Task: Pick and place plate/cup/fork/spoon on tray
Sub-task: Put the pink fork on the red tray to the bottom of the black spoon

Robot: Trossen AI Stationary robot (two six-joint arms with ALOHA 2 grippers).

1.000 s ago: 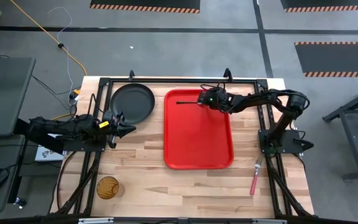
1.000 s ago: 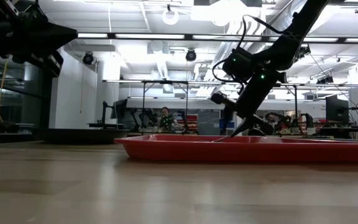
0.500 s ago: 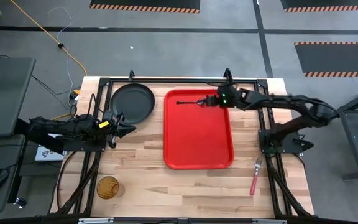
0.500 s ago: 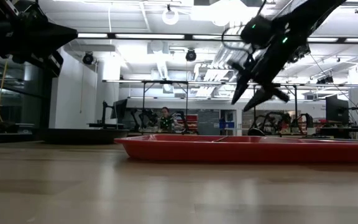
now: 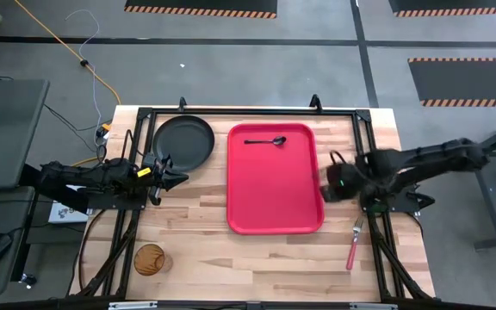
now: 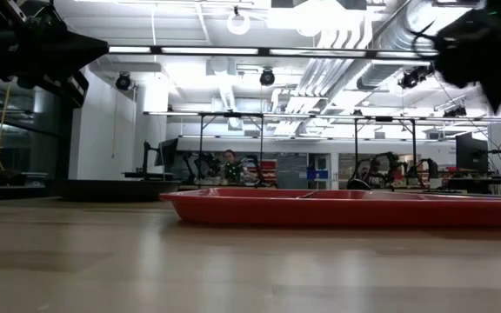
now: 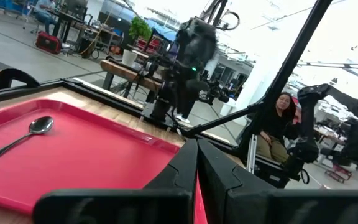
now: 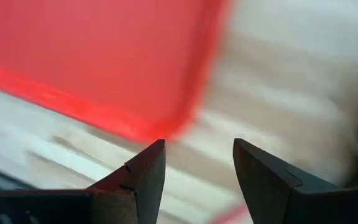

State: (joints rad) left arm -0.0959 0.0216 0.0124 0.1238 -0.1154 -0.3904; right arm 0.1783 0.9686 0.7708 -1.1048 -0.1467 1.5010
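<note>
High view: the red tray (image 5: 275,207) sits mid-table and serves as reference. The spoon (image 5: 266,140) lies inside the tray near its far short edge, handle pointing toward the plate side. The dark plate (image 5: 183,143) rests on the wood just beside the tray's far left corner, not touching it. The amber cup (image 5: 150,259) stands well apart from the tray, off its near left corner. The fork (image 5: 352,243) lies on the table off the tray's near right corner, red handle toward the table's near edge. The left gripper (image 5: 177,179) hangs just off the plate's near rim, fingers pressed together, holding nothing. The right gripper (image 5: 327,187) is just outside the tray's right long side, blurred.

Low view: the tray (image 6: 346,209) shows edge-on on the table; a thin sliver of the spoon (image 6: 307,194) peeks above its rim.

Left wrist view: the spoon (image 7: 18,139) lies on the tray (image 7: 98,162); the fingers (image 7: 185,168) meet at their tips. A person (image 7: 277,127) sits in the room beyond the table.

Right wrist view: the fingers (image 8: 145,177) are spread, nothing between them, over a tray (image 8: 98,62) corner and bare wood.
</note>
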